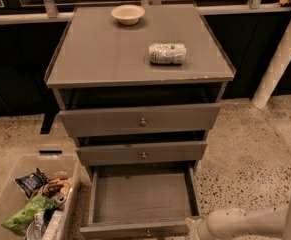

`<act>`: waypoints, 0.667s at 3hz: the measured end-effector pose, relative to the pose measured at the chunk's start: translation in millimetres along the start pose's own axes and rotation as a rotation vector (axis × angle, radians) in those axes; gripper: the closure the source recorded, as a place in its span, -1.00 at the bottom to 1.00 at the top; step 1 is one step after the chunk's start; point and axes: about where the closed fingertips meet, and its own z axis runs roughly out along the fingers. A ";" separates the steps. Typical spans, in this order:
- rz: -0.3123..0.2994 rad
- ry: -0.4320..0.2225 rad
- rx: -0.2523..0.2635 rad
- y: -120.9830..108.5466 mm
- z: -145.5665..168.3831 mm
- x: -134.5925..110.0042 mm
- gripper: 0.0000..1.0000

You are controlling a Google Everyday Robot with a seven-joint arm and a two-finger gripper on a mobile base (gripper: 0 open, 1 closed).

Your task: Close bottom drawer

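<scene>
Camera view looks down on a grey cabinet (60, 119) standing on a speckled floor (245, 149). At the near left sits a clear plastic bin (5, 196) holding snack packets, among them a dark blue bag (30, 181) and a green bag (25, 215). The cabinet's flat worktop (110, 54) carries a small pale bowl (128, 14) at its far edge, left of centre, and to the right of it, nearer the front, a crumpled pale bottle (167, 53) lying on its side, well apart from the bowl. Below the worktop, the top drawer (105, 121) and the middle drawer (110, 154) each stand slightly out, with a small round knob at the centre of each front. The bottom drawer (140, 196) is lowest of the three and is pulled far out toward the near side, its plain grey inside bare and its slim front panel at the near edge of the view. Just beside the near right corner of that drawer is the pincer (191, 225), at the end of a white arm (250, 221) that reaches in from the near right. The pincer is spread; whether it touches the drawer front cannot be told. A white post (280, 59) leans at the far right.
</scene>
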 end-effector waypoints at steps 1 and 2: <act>0.009 -0.005 -0.012 1.7 9.6 0.9 -1.00; 0.019 0.008 -0.020 2.2 14.5 4.9 -1.00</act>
